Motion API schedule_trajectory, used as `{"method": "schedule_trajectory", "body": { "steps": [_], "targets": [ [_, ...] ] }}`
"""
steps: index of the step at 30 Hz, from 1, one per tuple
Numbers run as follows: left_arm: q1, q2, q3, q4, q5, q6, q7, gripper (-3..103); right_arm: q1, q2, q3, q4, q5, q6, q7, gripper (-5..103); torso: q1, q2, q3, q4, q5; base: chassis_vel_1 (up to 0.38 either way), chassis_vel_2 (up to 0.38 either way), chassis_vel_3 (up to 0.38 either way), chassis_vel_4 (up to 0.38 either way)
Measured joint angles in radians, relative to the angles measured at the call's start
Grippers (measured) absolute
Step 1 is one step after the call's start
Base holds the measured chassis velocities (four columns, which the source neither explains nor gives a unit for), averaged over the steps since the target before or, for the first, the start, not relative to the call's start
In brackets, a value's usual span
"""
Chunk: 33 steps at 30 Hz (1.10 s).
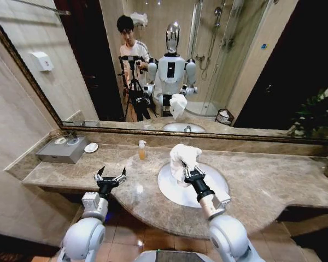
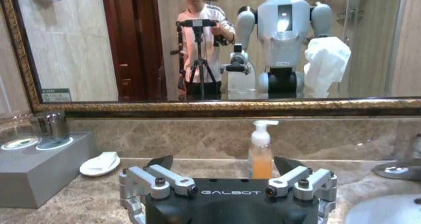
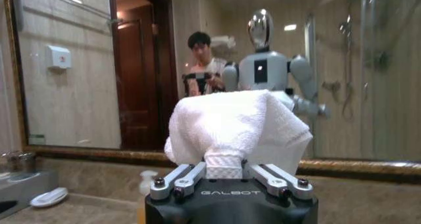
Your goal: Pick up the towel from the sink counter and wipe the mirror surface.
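Note:
My right gripper (image 1: 186, 170) is shut on a white towel (image 1: 183, 160), which it holds bunched in the air above the oval basin (image 1: 172, 191), short of the mirror (image 1: 169, 60). In the right wrist view the towel (image 3: 237, 128) bulges up out of the closed fingers (image 3: 191, 177), facing the mirror (image 3: 79, 76). My left gripper (image 1: 110, 177) stands open and empty over the sink counter (image 1: 262, 180), left of the basin. In the left wrist view the open fingers (image 2: 157, 177) point toward the mirror (image 2: 98, 46).
An orange soap bottle (image 1: 142, 150) stands at the back of the counter near the mirror. A grey box with cups (image 1: 62, 148) and a white soap dish (image 1: 91, 147) sit at the far left. A plant (image 1: 317, 117) stands at the right end.

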Motion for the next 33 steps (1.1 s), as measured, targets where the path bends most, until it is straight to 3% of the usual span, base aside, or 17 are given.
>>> {"method": "schedule_trajectory", "body": {
  "steps": [4, 33],
  "targets": [
    [0.0, 0.0, 0.0, 0.0, 0.0, 0.0, 0.0, 100, 0.001, -0.006, 0.006, -0.013, -0.012, 0.036, 0.01, 13, 0.0, 0.0, 0.0, 0.0002, 0.0001, -0.019, -0.097, 0.006, 0.104],
    [0.0, 0.0, 0.0, 0.0, 0.0, 0.0, 0.0, 100, -0.011, -0.002, 0.02, -0.051, 0.015, 0.052, -0.007, 13, 0.0, 0.0, 0.0, 0.0, -0.0001, -0.035, -0.032, 0.031, 0.03]
  ]
}}
